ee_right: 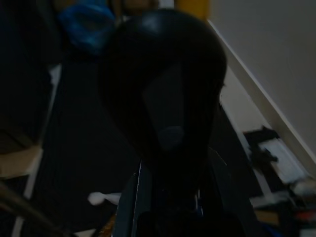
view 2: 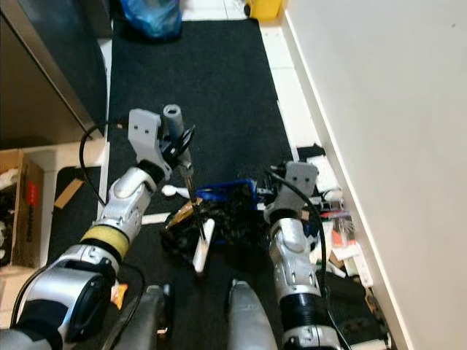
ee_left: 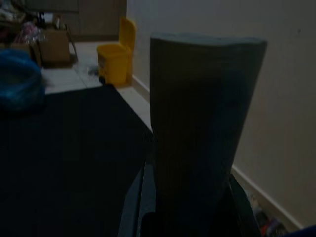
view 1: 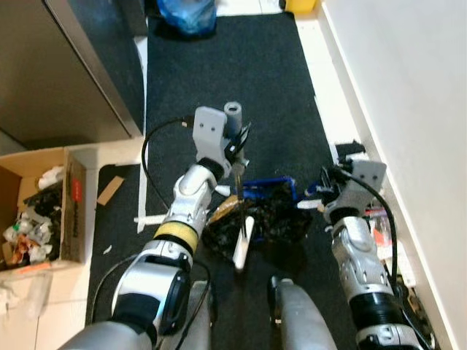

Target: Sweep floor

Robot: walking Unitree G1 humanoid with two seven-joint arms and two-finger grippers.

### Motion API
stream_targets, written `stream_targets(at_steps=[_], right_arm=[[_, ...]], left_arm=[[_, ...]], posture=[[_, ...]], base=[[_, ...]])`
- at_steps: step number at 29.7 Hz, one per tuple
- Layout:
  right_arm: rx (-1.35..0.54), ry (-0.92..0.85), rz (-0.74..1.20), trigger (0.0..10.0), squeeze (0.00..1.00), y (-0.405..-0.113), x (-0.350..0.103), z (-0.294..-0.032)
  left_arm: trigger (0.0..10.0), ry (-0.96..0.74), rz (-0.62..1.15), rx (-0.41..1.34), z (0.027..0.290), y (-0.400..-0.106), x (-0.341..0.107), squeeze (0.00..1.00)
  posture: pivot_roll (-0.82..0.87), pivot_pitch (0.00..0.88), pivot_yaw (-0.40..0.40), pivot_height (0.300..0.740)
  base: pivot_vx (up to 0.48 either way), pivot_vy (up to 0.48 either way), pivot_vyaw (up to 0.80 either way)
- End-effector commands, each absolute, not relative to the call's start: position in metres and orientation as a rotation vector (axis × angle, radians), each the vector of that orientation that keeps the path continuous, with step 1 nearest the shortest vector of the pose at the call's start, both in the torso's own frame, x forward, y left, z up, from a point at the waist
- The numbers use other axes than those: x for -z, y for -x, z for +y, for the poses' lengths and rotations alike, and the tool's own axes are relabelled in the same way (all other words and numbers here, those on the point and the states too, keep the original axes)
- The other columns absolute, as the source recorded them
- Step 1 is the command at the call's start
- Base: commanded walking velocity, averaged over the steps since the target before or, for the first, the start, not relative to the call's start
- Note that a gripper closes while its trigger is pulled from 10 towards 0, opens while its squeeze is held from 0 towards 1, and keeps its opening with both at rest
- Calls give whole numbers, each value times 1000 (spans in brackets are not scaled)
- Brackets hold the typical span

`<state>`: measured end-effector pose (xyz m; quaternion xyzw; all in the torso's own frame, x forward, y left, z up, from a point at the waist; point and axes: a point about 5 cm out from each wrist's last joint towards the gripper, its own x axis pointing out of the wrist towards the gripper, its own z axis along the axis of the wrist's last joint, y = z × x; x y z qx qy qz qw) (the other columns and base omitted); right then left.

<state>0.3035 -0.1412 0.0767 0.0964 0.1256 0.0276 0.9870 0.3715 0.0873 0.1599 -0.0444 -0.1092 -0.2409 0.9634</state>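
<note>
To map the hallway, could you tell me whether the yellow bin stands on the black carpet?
No, the yellow plastic bin stands on pale tile beyond the carpet's edge.

On the black mat (view 1: pixel 241 73), the left end effector (view 1: pixel 237 142) is clamped on a grey broom handle (view 1: pixel 233 113) above a blue dustpan (view 1: pixel 266 191) heaped with dark litter. At four o'clock, the right end effector (view 1: pixel 328 186). At nine o'clock, a cardboard box (view 1: pixel 73 211).

We stand on the mat (view 1: pixel 248 80). The dustpan (view 1: pixel 271 191) with debris lies before our feet, between both arms. A cardboard box (view 1: pixel 44 208) sits left, the wall (view 1: pixel 408 87) right, a bag (view 1: pixel 188 16) far ahead.
</note>
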Motion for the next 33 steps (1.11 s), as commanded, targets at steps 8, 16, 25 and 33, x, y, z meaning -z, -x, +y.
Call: stream_targets(at_steps=[8, 16, 25, 33], right_arm=[[-313, -263, 286, 10000, 0, -297, -89, -106], [-211, -194, 138, 10000, 0, -315, -123, -128], [-93, -97, 185, 10000, 0, -321, -115, -153], [-44, -96, 240, 10000, 0, -319, -96, -161]], left_arm=[[10000, -22, -366, 434, 99, -365, -183, 0], [10000, -10, -360, 270, 139, -349, -193, 0], [10000, -32, -380, 261, 146, -333, -212, 0], [10000, -60, -340, 215, 148, -326, -211, 0]], posture=[[51, 221, -14, 740], [101, 182, -17, 740], [112, 143, -15, 740], [121, 119, -22, 740]], base=[[0, 0, 0], [0, 0, 0], [0, 0, 0], [0, 0, 0]])
